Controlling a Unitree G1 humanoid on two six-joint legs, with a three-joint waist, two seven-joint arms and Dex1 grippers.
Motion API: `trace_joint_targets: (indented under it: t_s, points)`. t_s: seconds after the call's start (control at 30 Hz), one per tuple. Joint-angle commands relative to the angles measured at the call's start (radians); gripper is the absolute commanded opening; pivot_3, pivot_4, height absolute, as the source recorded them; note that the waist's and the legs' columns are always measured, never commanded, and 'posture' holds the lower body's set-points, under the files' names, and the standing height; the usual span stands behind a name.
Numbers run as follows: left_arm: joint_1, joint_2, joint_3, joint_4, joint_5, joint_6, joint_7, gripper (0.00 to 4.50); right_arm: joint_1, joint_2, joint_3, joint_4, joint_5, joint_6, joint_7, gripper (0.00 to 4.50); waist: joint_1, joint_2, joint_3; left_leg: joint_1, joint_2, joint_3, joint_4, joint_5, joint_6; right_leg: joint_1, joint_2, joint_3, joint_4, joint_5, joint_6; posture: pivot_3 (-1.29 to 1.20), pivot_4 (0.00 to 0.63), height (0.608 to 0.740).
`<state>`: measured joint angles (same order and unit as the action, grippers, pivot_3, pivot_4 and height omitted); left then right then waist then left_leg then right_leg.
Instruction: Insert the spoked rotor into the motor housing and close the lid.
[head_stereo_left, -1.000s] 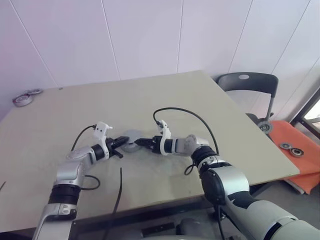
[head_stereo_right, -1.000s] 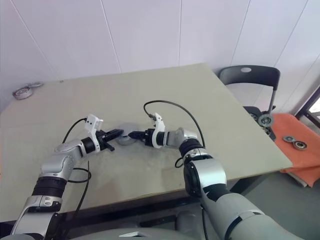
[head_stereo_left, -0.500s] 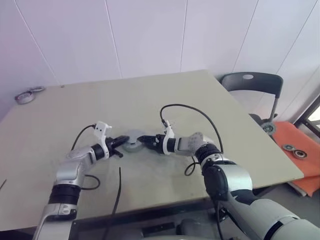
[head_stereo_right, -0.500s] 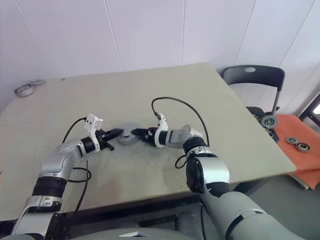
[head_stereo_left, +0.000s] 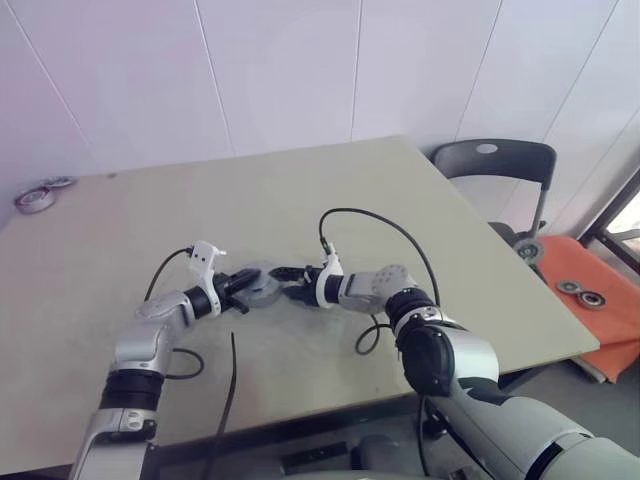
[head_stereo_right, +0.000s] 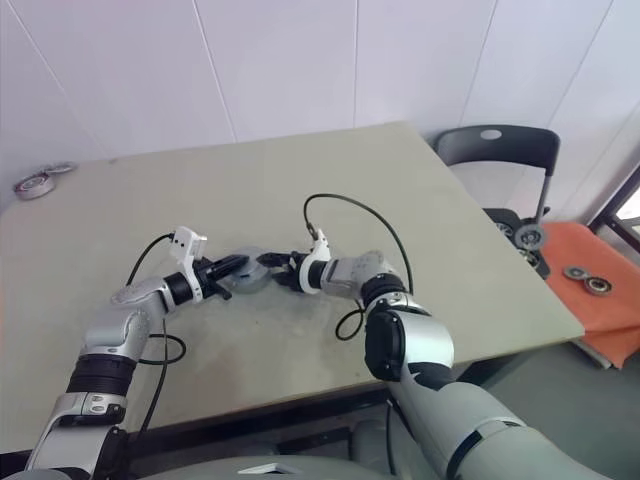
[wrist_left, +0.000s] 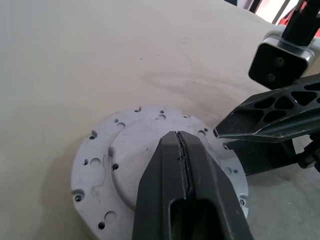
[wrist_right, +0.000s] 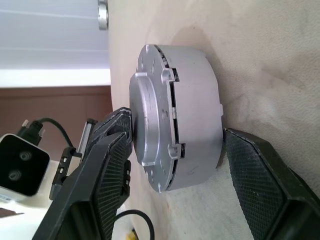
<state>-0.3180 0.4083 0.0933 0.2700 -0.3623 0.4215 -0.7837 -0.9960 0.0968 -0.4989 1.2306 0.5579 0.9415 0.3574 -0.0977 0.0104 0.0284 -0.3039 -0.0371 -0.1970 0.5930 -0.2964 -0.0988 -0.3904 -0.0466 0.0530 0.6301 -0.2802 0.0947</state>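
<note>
The motor housing (head_stereo_left: 262, 288) is a grey round puck on the table, with its lid (wrist_left: 120, 150) seated on top. The spoked rotor is hidden. My left gripper (wrist_left: 180, 137) is shut, and its joined tips rest on the lid's raised centre. My right gripper (wrist_right: 172, 125) comes from the opposite side and is open. It is rolled so that one finger (wrist_right: 100, 170) stands over the lid's face, while the other finger (wrist_right: 260, 175) lies low by the housing's base at the table. In the head views the two grippers meet at the housing, left gripper (head_stereo_left: 243, 284) and right gripper (head_stereo_left: 283, 277).
Metal rings (head_stereo_left: 35, 196) lie at the table's far left corner. A dark chair (head_stereo_left: 490, 165) stands past the right edge, beside an orange mat (head_stereo_left: 600, 320) bearing more rings. Black cables (head_stereo_left: 225, 390) trail over the table's near part.
My right wrist has rolled, so its jaws now stand one above the other around the housing. The left gripper has stayed on the lid. The head camera has shifted slightly.
</note>
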Motion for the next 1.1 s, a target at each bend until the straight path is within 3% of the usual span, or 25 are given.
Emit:
trace_joint_targets:
  t_s: [0.03,0.67,0.77,0.9,1.1]
  points:
    - [0.005,-0.001,0.009,-0.014,-0.004,-0.001,0.011,0.00,0.033,0.014,0.015,0.061,-0.038,-0.007,-0.071,3.23,-0.004,0.000,0.000,0.000,0.000,0.000,0.000,0.000,0.000,0.000,0.000,0.000,0.000,0.001,0.001,0.00,0.000,0.740]
    - [0.039,0.040,0.070,-0.037,-0.063,0.026,-0.004,0.00,0.027,0.024,0.028,0.052,-0.040,0.030,0.014,3.23,-0.006,-0.001,0.001,-0.001,0.000,0.000,-0.002,0.000,0.000,-0.003,0.000,0.000,0.000,0.001,0.002,0.00,0.000,0.740]
    - [0.041,0.041,0.070,-0.042,-0.065,0.028,-0.002,0.00,0.027,0.022,0.033,0.051,-0.053,0.014,0.009,2.62,-0.006,-0.002,0.001,-0.002,0.000,0.000,-0.002,0.000,0.000,-0.003,0.000,0.000,0.000,0.001,0.002,0.00,0.000,0.740]
    - [0.043,0.041,0.070,-0.044,-0.067,0.028,0.002,0.00,0.029,0.019,0.030,0.054,-0.060,0.009,-0.001,1.27,-0.006,-0.002,0.001,-0.002,0.000,0.000,-0.002,0.000,0.000,-0.003,0.000,0.000,0.000,0.001,0.002,0.00,0.000,0.740]
    - [0.042,0.039,0.071,-0.043,-0.067,0.025,0.006,0.00,0.030,0.014,0.027,0.054,-0.060,0.005,0.000,1.22,-0.006,-0.002,0.002,-0.002,0.000,0.000,-0.002,0.000,0.000,-0.003,0.000,0.001,0.000,0.001,0.002,0.00,0.000,0.740]
